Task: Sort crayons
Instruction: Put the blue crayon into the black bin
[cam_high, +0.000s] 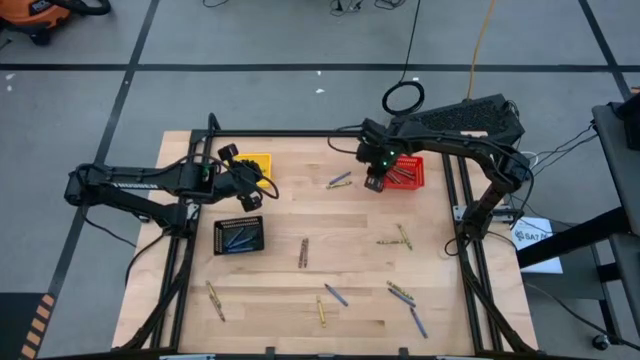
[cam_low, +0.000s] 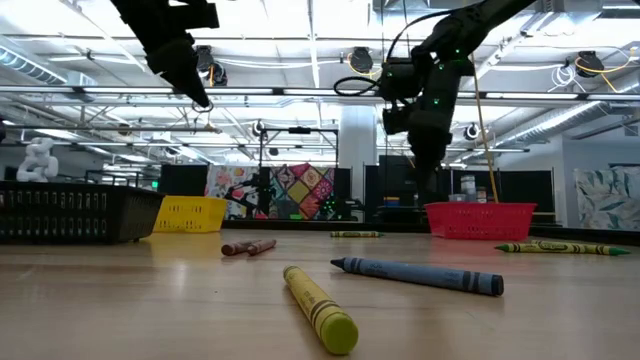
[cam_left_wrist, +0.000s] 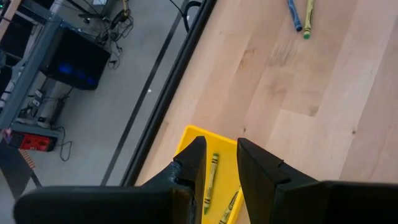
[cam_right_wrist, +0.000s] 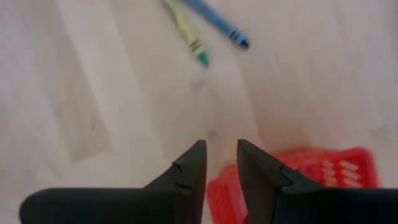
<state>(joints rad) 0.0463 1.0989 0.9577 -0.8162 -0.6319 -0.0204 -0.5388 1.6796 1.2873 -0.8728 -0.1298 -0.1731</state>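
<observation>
Crayons lie scattered on the wooden table: a blue and a yellow one (cam_high: 339, 181) at the far middle, a brown-red one (cam_high: 303, 252) in the centre, and several more toward the near edge (cam_high: 400, 292). My left gripper (cam_left_wrist: 221, 146) hangs open and empty over the yellow basket (cam_left_wrist: 194, 138), which holds yellow crayons (cam_left_wrist: 211, 180). My right gripper (cam_right_wrist: 221, 149) is open and empty, pointing down beside the left rim of the red basket (cam_right_wrist: 311, 177). In the high view the left gripper (cam_high: 250, 180) and the right gripper (cam_high: 375, 183) both hover at the far side.
A black basket (cam_high: 238, 236) with blue crayons stands near the table's left side. In the low view a yellow crayon (cam_low: 320, 308) and a blue one (cam_low: 420, 274) lie close to the near edge. A dark frame (cam_high: 300, 133) runs around the table.
</observation>
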